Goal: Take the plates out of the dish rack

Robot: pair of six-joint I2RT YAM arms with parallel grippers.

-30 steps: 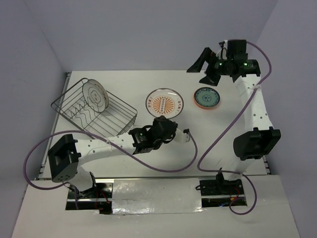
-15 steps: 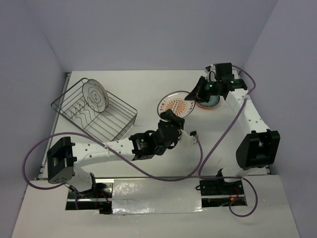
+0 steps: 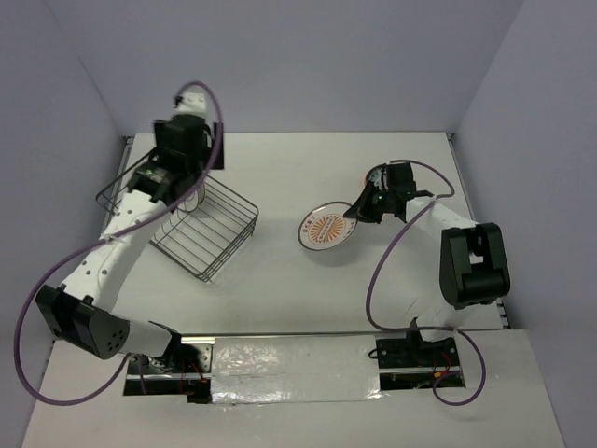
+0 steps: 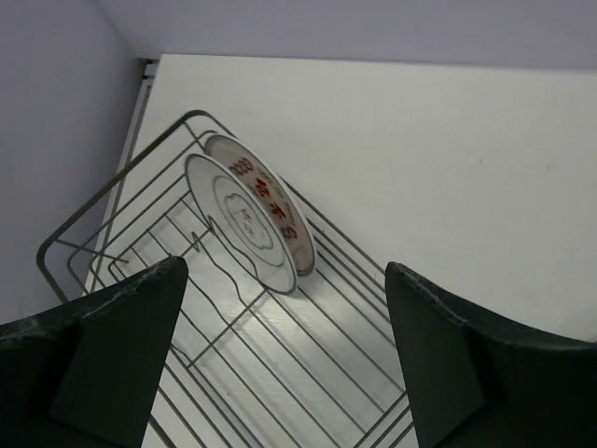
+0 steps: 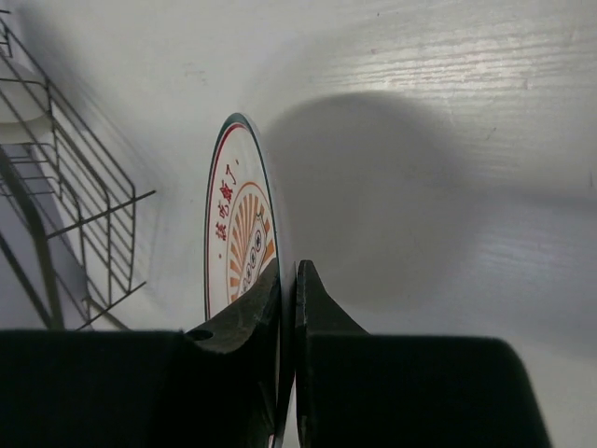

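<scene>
Left end effector [image 4: 284, 271]: fingers spread wide, nothing held. It hangs above the dish rack [image 3: 229, 224], pointing more level than down.

The two plates left to unload stand directly below and slightly ahead of the finger gap, in the rack's far left corner. The left arm is the nearer one; the right arm is well apart, across the table [image 3: 280, 299].

Both plates stand on edge between the prongs, close together, one behind the other. In the left wrist view their rims run diagonally from upper left to lower right, while my fingers open left to right. I judge that a wrist roll is needed before the descent, so that the fingers straddle one rim.

Front plate [image 4: 241, 222]: white, with a faint dark motif at its centre. Rear plate [image 4: 269, 191]: pale, with red characters round its border.

Right end effector [image 5: 287, 280]: closed on the rim of a third plate with an orange sunburst [image 5: 238, 245], held outside the rack and low over the table.
</scene>
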